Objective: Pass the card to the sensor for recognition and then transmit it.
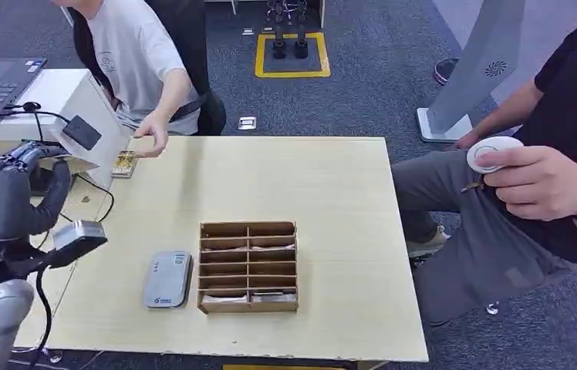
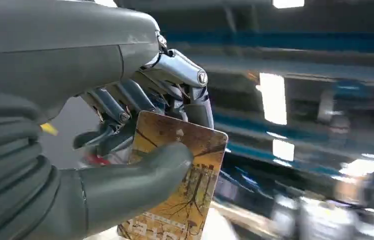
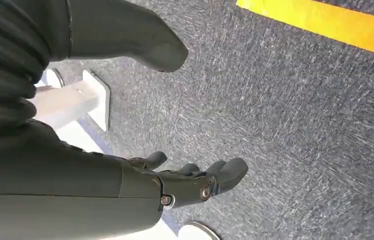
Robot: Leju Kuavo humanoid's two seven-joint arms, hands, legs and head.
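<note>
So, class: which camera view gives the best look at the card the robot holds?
The left wrist view: the card is close, pinched by the left hand. In the head view it shows only in part, nearly edge-on; the right wrist view faces carpet.

On the table (image 1: 332, 185), the sensor (image 1: 167, 279) lies just left of the divided box (image 1: 248, 267).

bright, even head view; left wrist background motion-blurred with glare.
</note>
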